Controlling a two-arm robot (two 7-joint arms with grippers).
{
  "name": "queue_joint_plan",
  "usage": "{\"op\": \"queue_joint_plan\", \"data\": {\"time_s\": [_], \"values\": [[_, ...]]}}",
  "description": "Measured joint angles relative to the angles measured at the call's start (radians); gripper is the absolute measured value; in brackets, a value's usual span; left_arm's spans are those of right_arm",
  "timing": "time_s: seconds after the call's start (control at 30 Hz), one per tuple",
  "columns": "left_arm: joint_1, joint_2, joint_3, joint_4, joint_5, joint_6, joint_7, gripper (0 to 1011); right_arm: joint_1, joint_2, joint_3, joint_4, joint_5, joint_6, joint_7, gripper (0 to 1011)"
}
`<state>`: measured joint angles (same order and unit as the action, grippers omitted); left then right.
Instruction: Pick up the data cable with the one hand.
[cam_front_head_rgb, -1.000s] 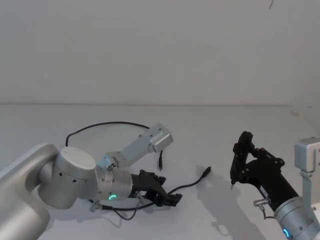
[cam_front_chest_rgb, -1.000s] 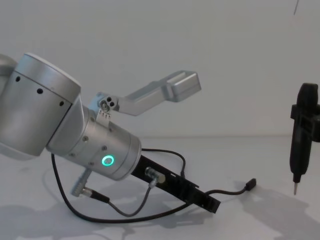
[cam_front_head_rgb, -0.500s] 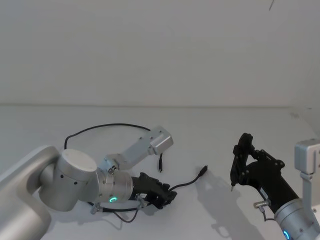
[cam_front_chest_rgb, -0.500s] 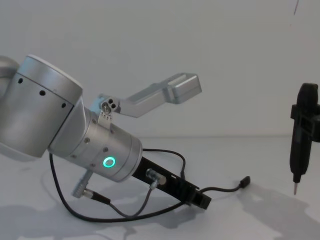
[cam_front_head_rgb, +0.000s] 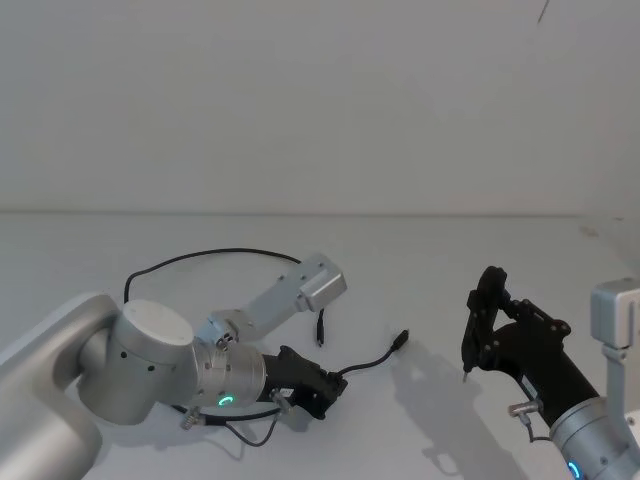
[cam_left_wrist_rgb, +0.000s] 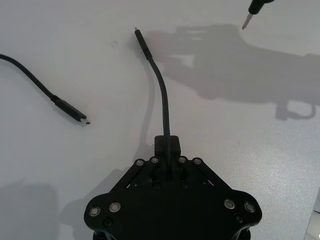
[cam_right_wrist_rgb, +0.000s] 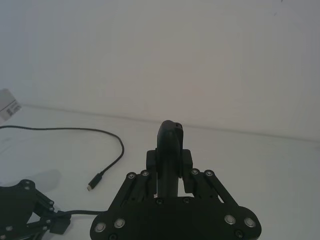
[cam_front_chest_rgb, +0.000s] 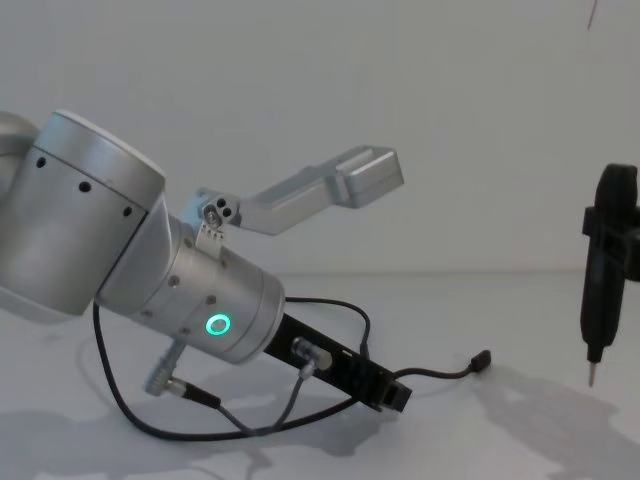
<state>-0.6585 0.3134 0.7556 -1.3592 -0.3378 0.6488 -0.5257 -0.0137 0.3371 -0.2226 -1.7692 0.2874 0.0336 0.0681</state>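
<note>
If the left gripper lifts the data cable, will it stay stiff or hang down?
Probably floppy: the data cable lies in loose curves, so it should sag from the left gripper, shut near one plug. It looks thin, so likely light; its long tail may drag. The right gripper holds a pen-like tool aside.

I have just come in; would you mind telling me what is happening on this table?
The left gripper is clamped on the data cable a short way behind one plug, low over the table, where the rest of the cable lies in a loop. The right gripper hangs off to the right, holding a pen-like tool tip down.
</note>
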Motion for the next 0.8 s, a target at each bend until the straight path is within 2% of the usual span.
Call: {"op": "queue_joint_plan", "data": {"time_s": [0.1,0.3,0.5,0.53,0.6,0.8], "values": [[0.001,0.005,0.002,-0.005,0.004,-0.013,-0.004,36,0.002,0.0,0.003,-0.004,0.0,0.0,0.003,279],[0.008,0.03,0.008,-0.028,0.021,-0.075,-0.025,36,0.01,0.002,0.02,-0.024,0.01,0.0,0.013,279],[0.021,0.084,0.007,-0.074,0.035,-0.162,-0.064,36,0.027,0.001,0.042,-0.049,0.037,0.008,0.03,279],[0.021,0.084,0.007,-0.074,0.035,-0.162,-0.064,36,0.03,0.0,0.046,-0.051,0.04,0.009,0.031,279],[0.027,0.11,0.001,-0.093,0.039,-0.201,-0.085,36,0.039,-0.002,0.053,-0.056,0.052,0.013,0.038,279],[0.034,0.152,-0.011,-0.122,0.042,-0.255,-0.118,36,0.069,-0.014,0.067,-0.055,0.081,0.026,0.055,279]]}}
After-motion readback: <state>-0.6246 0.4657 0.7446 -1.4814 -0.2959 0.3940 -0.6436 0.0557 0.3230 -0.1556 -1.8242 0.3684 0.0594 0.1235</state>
